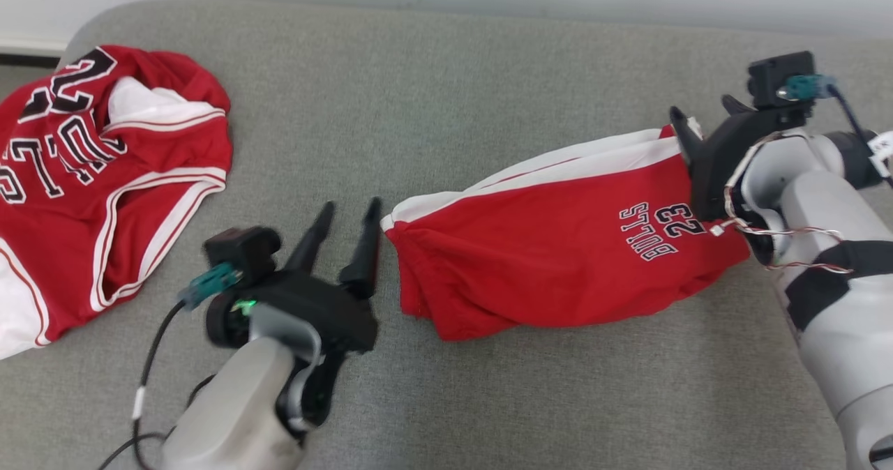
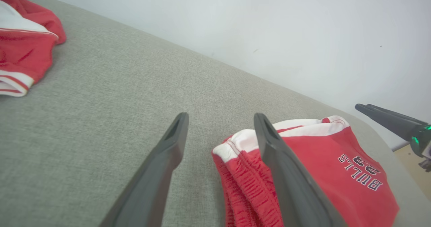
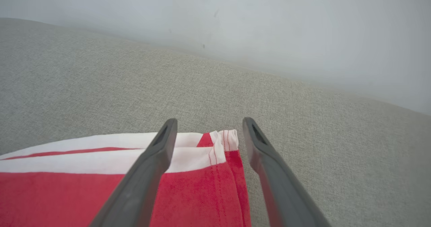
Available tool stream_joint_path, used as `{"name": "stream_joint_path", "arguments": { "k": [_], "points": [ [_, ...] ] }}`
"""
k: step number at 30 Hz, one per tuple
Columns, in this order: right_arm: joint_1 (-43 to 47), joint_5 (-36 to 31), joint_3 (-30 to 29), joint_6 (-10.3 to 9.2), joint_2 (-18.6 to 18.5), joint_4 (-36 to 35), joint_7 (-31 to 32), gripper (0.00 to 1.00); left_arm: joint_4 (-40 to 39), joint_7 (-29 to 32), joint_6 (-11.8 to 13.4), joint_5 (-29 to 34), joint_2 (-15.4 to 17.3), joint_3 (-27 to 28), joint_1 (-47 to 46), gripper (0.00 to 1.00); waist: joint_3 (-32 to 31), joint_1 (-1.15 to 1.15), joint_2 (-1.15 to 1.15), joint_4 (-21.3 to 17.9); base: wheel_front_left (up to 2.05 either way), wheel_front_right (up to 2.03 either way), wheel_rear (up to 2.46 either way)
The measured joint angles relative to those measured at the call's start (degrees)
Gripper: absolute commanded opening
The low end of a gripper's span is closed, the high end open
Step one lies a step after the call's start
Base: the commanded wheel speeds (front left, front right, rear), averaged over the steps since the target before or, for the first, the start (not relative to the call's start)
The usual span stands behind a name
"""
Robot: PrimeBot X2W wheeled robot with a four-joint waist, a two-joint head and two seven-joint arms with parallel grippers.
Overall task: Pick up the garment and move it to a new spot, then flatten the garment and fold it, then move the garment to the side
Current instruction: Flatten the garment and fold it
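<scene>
Left gripper [image 1: 351,210]: dark tapered fingers [image 2: 161,166] apart, beside elastic waistband [image 2: 235,163].
Right gripper [image 3: 208,122]: fingers [image 3: 148,173] apart over white-striped hem [image 3: 220,142].
Shorts [image 1: 551,261]: red, folded, creased.
Surface [image 1: 446,93]: grey woven upholstery.

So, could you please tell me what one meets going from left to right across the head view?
red jersey → left gripper → red shorts → right gripper

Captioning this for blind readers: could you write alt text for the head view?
Red shorts printed BULLS 23 lie on a grey cushion, with the left gripper at one end and the right gripper at the other, jaws open. A red jersey lies crumpled at far left.
</scene>
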Motion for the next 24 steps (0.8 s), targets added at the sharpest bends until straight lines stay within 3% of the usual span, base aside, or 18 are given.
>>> {"name": "stream_joint_path", "arguments": {
  "k": [5,8,15,24],
  "points": [
    [3.1,8.0,1.6,0.0,-0.9,-0.4,3.3,1.0,-7.0,-0.7,1.5,7.9,2.5,6.5,5.6,1.0,-1.9,0.0,0.0,-0.4,0.0,0.0,0.0],
    [6.0,11.7,2.8,0.0,-3.7,-1.1,5.6,1.0,-15.4,-0.8,1.7,17.5,2.7,13.4,12.6,1.0,-2.9,-0.01,-0.01,-0.1,0.0,0.0,0.0],
    [8.4,15.1,1.4,0.0,-5.6,0.7,6.2,1.0,-22.7,-0.8,-2.3,30.6,-0.1,21.8,23.7,1.0,-1.8,-0.01,-0.01,1.3,0.0,0.0,0.0],
    [7.4,14.6,-0.6,-0.01,-5.6,4.8,7.3,1.0,-23.6,-0.8,-6.0,35.1,-3.3,27.3,29.7,1.0,0.1,-0.01,-0.01,3.1,0.0,0.0,0.0]
  ]
}}
